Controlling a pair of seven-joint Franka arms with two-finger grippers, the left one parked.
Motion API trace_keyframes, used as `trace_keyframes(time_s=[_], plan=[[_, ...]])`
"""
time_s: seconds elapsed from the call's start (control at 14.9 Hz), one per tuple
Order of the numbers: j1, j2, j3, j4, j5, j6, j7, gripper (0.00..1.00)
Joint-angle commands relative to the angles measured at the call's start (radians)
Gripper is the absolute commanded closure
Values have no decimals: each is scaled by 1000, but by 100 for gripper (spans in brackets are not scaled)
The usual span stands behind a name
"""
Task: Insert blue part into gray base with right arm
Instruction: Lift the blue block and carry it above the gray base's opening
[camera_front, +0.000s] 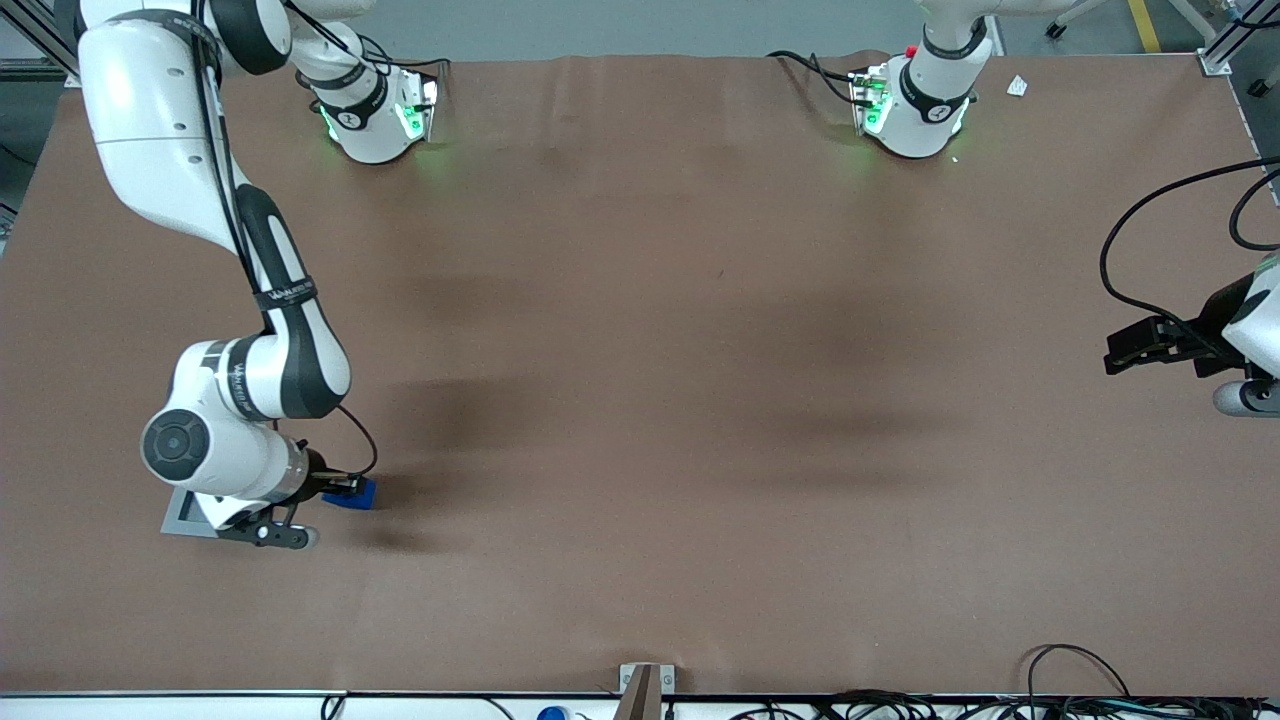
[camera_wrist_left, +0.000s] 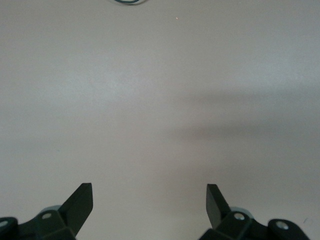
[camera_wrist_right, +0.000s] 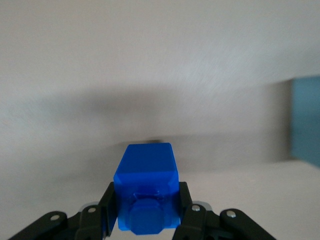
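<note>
The gripper (camera_wrist_right: 146, 212) of the right arm (camera_front: 285, 300) was clamped on the blue part (camera_wrist_right: 146, 195), one black finger pressed against each flank, as the right wrist view showed. In the front view the blue part (camera_front: 356, 493) sat in the jaws low over the brown table (camera_front: 640, 400), at the working arm's end and left of the picture's centre. The gray base (camera_front: 185, 515) lay flat on the table just beside it, largely hidden under the wrist, with only a corner and one edge showing.

The pick looked done, so the step in hand was judged to be the carry to the base. The next move would call for bringing the part over the recess, squaring it with the opening, and lowering it straight, since a tilt could jam it on the rim.

The blue part was a smooth, hard-looking, glossy block with rounded edges and a narrower stub facing the wrist camera. The base appeared matte, pale and square-edged. The table surface was dull and even, faintly creased, with soft shadows across it.
</note>
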Motion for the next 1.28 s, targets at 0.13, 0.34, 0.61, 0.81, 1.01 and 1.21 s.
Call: trace_keyframes(time_s=[0.13, 0.34, 0.61, 0.81, 1.01, 1.21], plan=[[-55, -146, -16, 40, -9, -127, -28, 99], [-121, -161, -18, 40, -17, -144, -63, 100], [-210, -85, -36, 94, -66, -139, -192, 100], [-226, -34, -37, 144, -69, -133, -238, 100], [-226, 0, -37, 181, -69, -139, -271, 100], [-243, 33, -36, 224, -66, -159, -286, 100]])
